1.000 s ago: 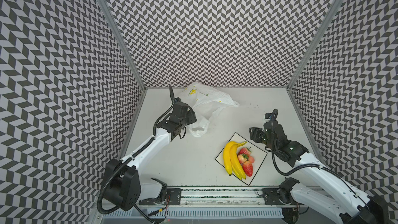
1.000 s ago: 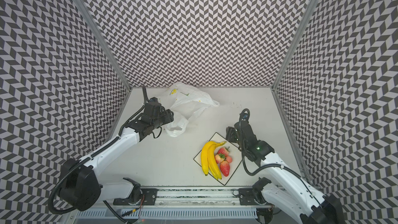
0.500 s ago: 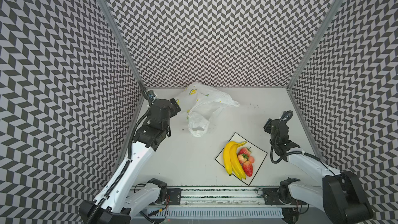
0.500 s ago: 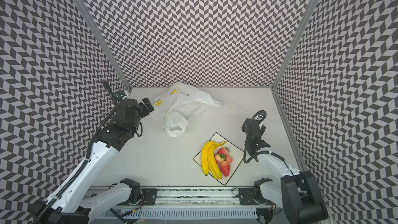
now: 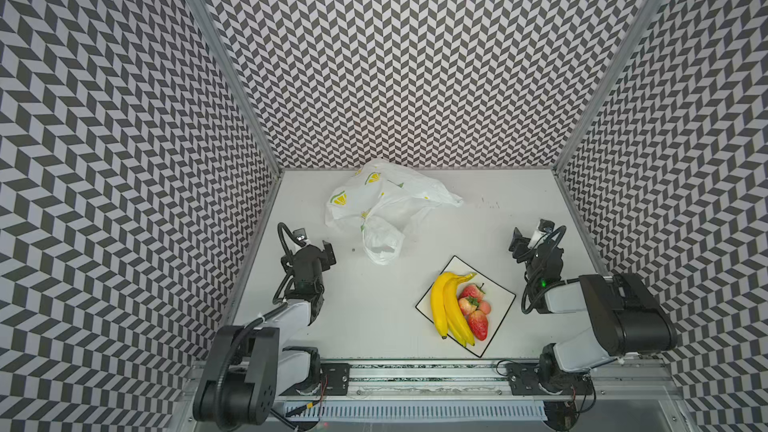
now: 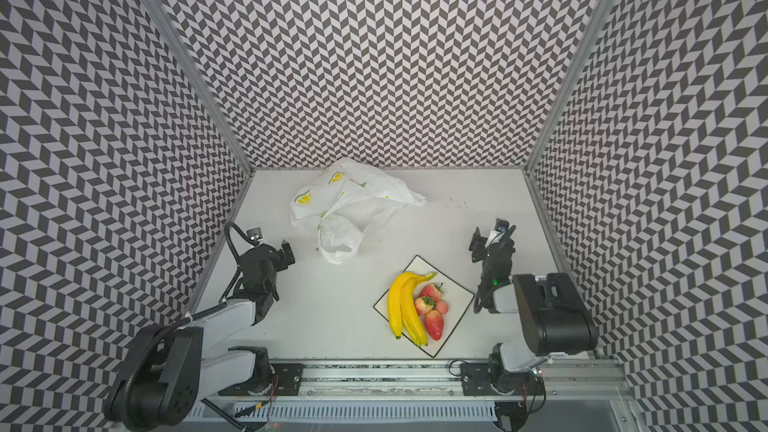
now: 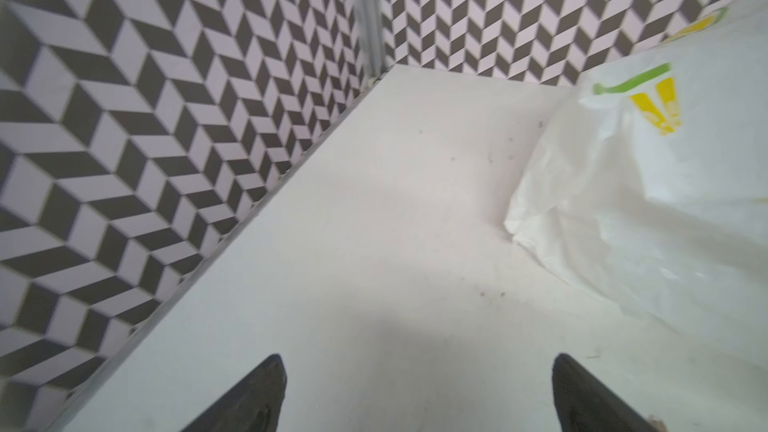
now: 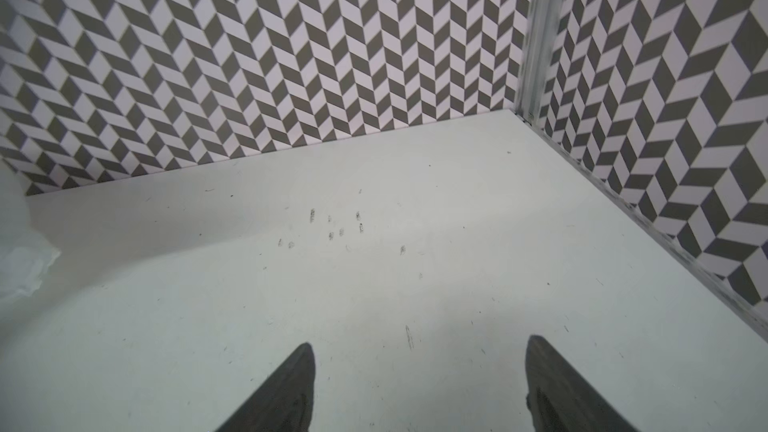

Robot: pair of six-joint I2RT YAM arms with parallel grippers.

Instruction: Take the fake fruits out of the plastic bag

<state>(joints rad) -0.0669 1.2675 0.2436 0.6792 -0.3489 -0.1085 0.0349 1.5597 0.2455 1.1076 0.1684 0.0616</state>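
The plastic bag (image 5: 386, 205) (image 6: 353, 201) lies crumpled and slack at the back of the table, with nothing gripping it; its side shows in the left wrist view (image 7: 644, 201). The fake fruits rest on a square plate (image 5: 498, 301) (image 6: 457, 299): the bananas (image 5: 446, 309) (image 6: 401, 309), three strawberries (image 5: 478, 324) (image 6: 434, 324) and a small peach-orange fruit (image 5: 484, 307) (image 6: 441, 306). My left gripper (image 5: 311, 248) (image 6: 270, 248) (image 7: 417, 361) is open and empty, front-left of the bag. Right of the plate, my right gripper (image 5: 534, 241) (image 6: 492, 241) (image 8: 422, 344) is open and empty.
Chevron-patterned walls enclose the table on the left, back and right. The arm bases and a metal rail (image 5: 415, 371) run along the front edge. Both arms are folded back near their bases. A corner of the bag (image 8: 20, 263) shows in the right wrist view.
The left gripper has pulled back toward the front rail, and the right one has moved to the right. The left gripper has moved away from the bag's handle and opened wider. The right gripper has left the plate and opened more.
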